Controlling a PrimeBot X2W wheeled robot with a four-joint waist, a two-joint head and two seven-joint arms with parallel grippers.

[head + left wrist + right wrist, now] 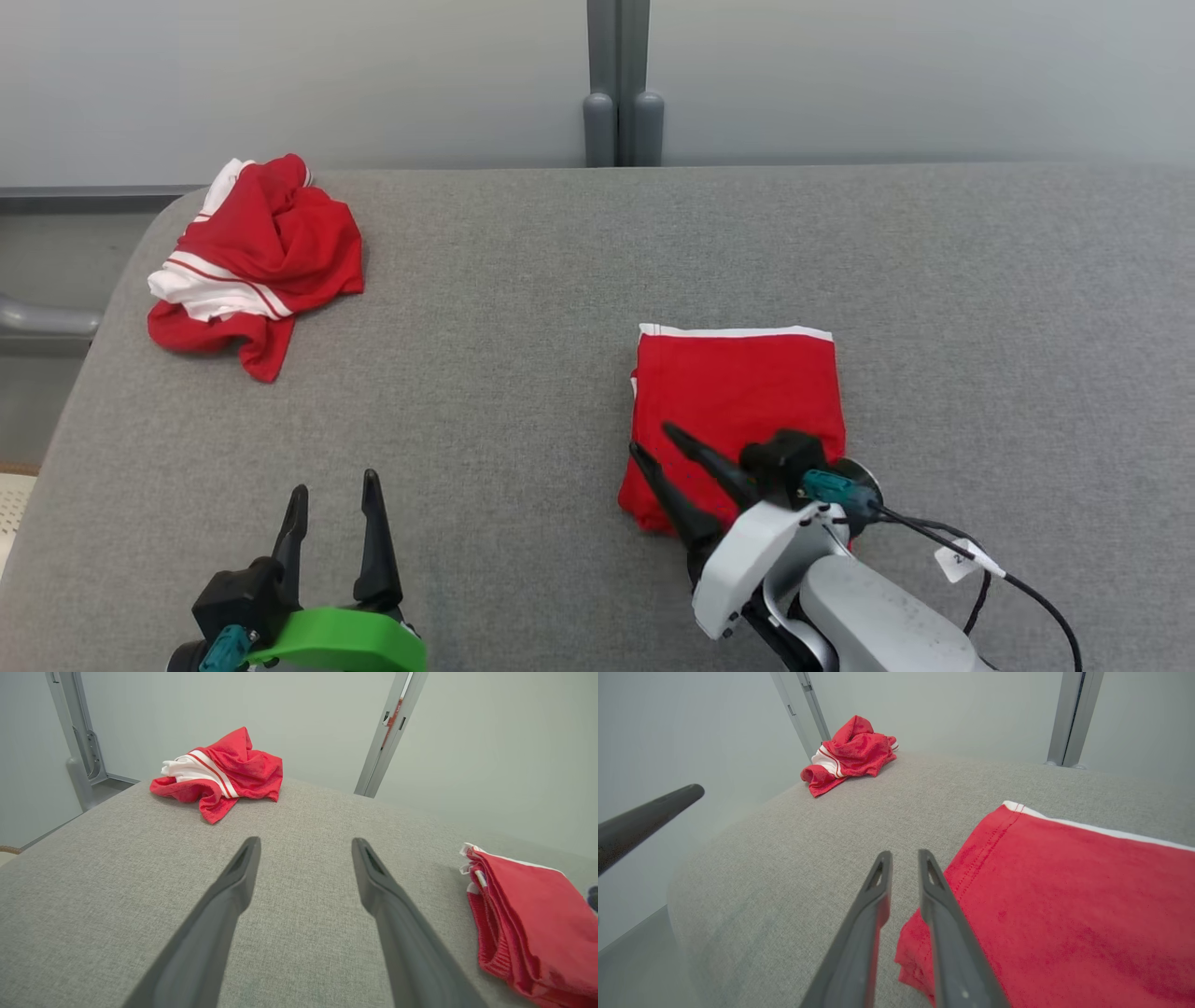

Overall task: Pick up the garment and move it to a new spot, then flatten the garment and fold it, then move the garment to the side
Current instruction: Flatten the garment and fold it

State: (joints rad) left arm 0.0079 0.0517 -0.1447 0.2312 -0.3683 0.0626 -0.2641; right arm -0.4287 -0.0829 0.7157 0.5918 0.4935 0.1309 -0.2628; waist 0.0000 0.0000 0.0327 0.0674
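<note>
The grey padded table (523,308) runs past the frame at the right and the near edge; its left end is rounded.

Far left, near the back edge: a crumpled garment (257,257), red with white bands, lies in a heap. Its folds hide its shape, so its type cannot be told. It also appears in the left wrist view (219,772) and in the right wrist view (852,751).

Lower left: the left gripper (334,483) points away from the robot, fingers spread apart with bare table between them (304,842). It holds nothing. Its green housing (341,639) is cut off by the bottom edge. One finger (649,812) of this gripper enters the right wrist view from the left, blurred.

Right of centre: the folded garment (738,392) lies flat as a red rectangle with a white band along its far edge. Stacked layers show at its left edge (528,914). Its near right corner is hidden by the right wrist.

At the near left corner of that rectangle: the right gripper (651,439) points toward the far left. Its fingers stand about half open; one lies over the table beside the cloth edge, the other over the red cloth (1064,891). The fingers do not touch the cloth.

Lower right: a black cable (1027,588) with a white tag leaves the wrist; the tag print is too small to read.
</note>
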